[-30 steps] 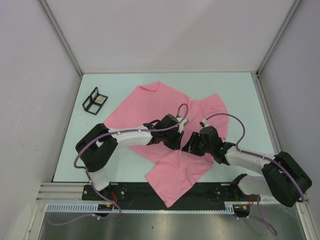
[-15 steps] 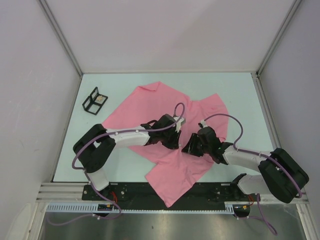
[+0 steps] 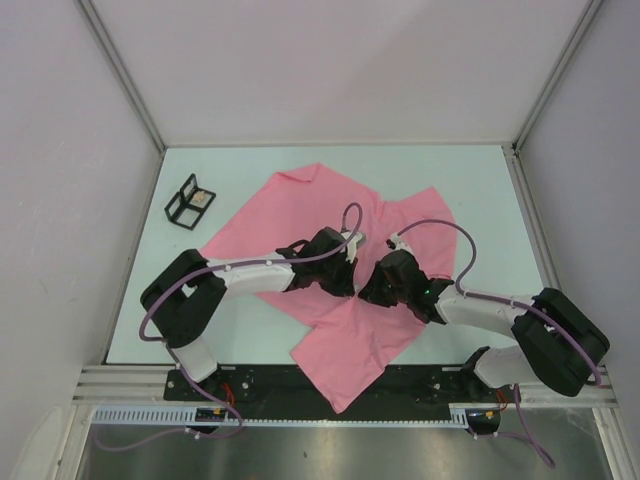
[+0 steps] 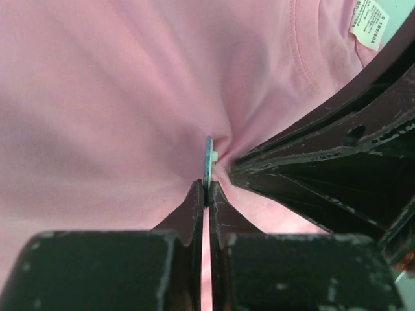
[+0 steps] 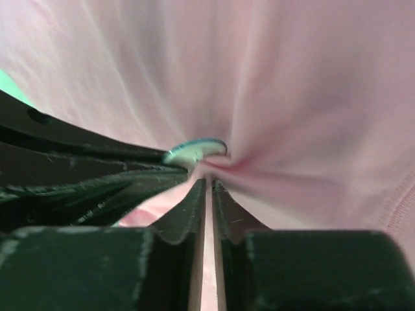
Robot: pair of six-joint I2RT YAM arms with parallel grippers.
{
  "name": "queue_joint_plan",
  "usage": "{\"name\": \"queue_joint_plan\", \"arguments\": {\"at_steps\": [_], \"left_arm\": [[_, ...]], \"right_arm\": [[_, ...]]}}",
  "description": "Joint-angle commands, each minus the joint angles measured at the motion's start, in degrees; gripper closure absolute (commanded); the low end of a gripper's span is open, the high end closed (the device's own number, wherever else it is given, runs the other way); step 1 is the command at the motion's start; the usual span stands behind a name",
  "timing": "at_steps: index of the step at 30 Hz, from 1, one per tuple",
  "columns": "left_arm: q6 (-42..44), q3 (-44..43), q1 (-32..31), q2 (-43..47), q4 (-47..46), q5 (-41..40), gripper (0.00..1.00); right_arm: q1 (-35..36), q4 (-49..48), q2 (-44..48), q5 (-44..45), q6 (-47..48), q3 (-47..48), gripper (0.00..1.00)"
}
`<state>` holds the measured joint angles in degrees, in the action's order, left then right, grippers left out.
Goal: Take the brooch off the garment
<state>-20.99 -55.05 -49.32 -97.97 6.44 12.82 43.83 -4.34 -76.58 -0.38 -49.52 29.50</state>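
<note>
Brooch [image 4: 208, 159] pinched edge-on at the middle of the pink garment [image 3: 290, 215].
The left fingers [image 4: 193, 204] are closed tight on the thin bluish disc's lower rim. The right fingers [image 5: 185, 210] stand narrow, nipping the puckered cloth just beneath it, tip to tip with the left. The garment lies spread across the pale worktop [image 3: 480, 190], its white label [image 4: 367, 23] by the collar. A small black stand [image 3: 188, 201] sits well apart at the far left.

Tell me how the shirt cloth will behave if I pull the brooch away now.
Probably floppy: the garment puckers in folds around the brooch, so it should tent and follow. The right gripper, pinching cloth beside it, may hold that back. The cloth looks thin, so likely light.
</note>
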Motion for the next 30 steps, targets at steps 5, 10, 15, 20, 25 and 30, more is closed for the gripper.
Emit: {"name": "queue_joint_plan", "arguments": {"at_steps": [5,10,15,20,25,30], "left_arm": [[-4.75,0.99,-0.16,3.14,-2.04,-0.77,1.00],[-6.16,2.14,-0.60,3.84,-2.92,-1.74,1.00],[-6.25,2.05,-0.78,3.76,-2.48,-2.54,1.00],[-6.78,1.87,-0.95,3.32,-2.48,-2.54,1.00],[-6.87,1.78,-1.04,3.49,-2.31,-3.06,1.00],[-7.31,1.70,-1.13,3.32,-2.39,-2.71,1.00]], "right_arm": [[3.71,4.07,-2.35,11.19,0.30,6.18,1.00],[4.33,4.07,-4.37,12.33,1.09,7.42,1.00],[5.21,6.71,-4.11,13.92,1.26,7.94,1.00],[5.38,5.57,-5.42,13.13,1.70,8.03,1.00],[5.82,6.01,-5.87,13.30,1.62,8.56,1.00],[5.91,5.66,-6.13,13.48,1.70,8.56,1.00]]}}
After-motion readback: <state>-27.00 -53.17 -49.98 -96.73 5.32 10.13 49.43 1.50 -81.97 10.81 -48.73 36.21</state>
